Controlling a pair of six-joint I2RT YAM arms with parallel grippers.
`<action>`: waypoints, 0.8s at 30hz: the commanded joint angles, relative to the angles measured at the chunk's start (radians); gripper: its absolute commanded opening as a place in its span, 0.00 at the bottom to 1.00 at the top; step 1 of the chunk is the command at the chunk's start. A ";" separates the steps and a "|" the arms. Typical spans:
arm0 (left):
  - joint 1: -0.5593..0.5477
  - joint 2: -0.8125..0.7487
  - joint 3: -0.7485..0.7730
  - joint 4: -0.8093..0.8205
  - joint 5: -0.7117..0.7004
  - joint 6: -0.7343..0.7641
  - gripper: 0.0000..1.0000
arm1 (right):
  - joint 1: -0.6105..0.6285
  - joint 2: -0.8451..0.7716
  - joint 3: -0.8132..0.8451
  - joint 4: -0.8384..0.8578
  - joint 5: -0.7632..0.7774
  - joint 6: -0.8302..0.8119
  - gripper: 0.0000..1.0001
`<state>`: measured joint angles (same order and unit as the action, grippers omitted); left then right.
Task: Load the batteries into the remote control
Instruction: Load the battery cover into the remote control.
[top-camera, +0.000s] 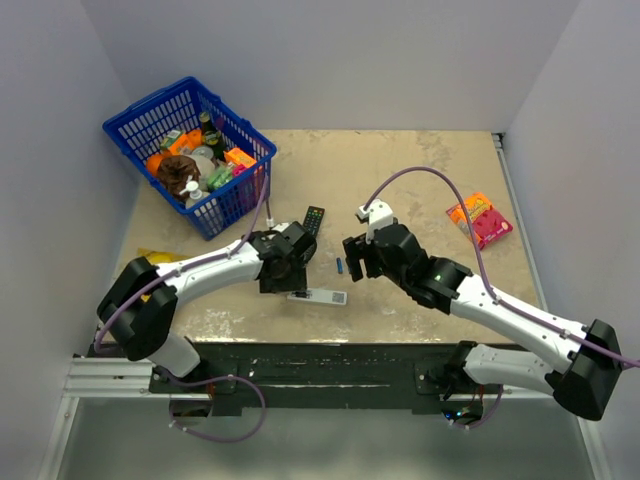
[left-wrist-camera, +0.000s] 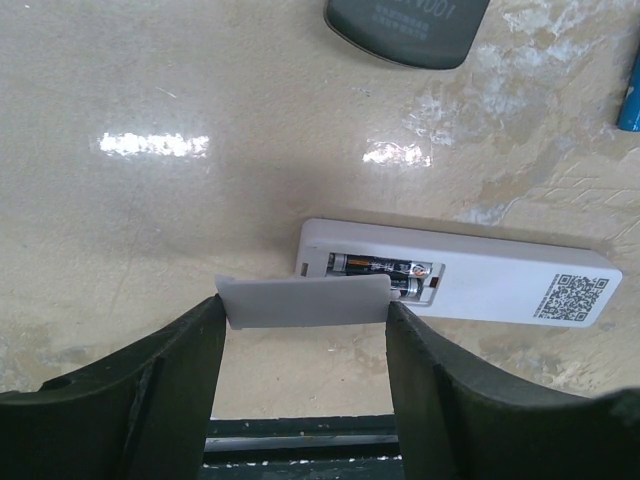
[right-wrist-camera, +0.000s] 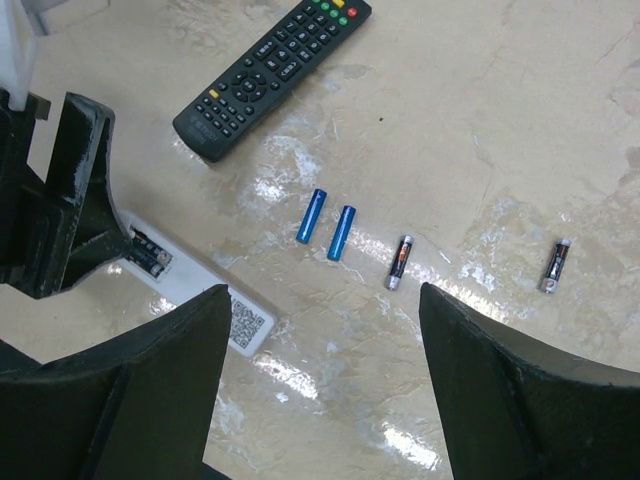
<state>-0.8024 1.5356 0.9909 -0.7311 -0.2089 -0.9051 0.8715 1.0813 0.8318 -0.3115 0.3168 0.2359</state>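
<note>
The white remote control (left-wrist-camera: 480, 285) lies back up on the table, its compartment open with two dark batteries (left-wrist-camera: 385, 268) inside. My left gripper (left-wrist-camera: 305, 315) is shut on the grey battery cover (left-wrist-camera: 305, 302), holding it by its ends just in front of the compartment. In the top view this gripper (top-camera: 285, 270) sits over the remote's (top-camera: 320, 297) left end. My right gripper (right-wrist-camera: 325, 300) hangs open and empty above the table. Beyond it lie two blue batteries (right-wrist-camera: 312, 215) (right-wrist-camera: 342, 232) and two dark ones (right-wrist-camera: 400, 262) (right-wrist-camera: 555, 265).
A black remote (top-camera: 313, 220) lies just beyond the white one. A blue basket (top-camera: 190, 155) full of groceries stands at the back left. A red and orange snack packet (top-camera: 480, 220) lies at the right. A yellow object (top-camera: 155, 256) shows by the left arm.
</note>
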 joint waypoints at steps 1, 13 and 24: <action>-0.018 0.040 0.051 0.018 0.006 -0.012 0.48 | -0.006 -0.012 -0.005 0.054 0.036 0.026 0.78; -0.043 0.095 0.078 0.002 0.025 0.000 0.54 | -0.011 -0.009 -0.008 0.055 0.022 0.023 0.78; -0.060 0.115 0.083 -0.007 0.023 0.002 0.63 | -0.019 -0.001 -0.008 0.060 0.007 0.017 0.78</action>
<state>-0.8536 1.6367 1.0382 -0.7273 -0.1860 -0.9051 0.8570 1.0805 0.8261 -0.2981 0.3222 0.2462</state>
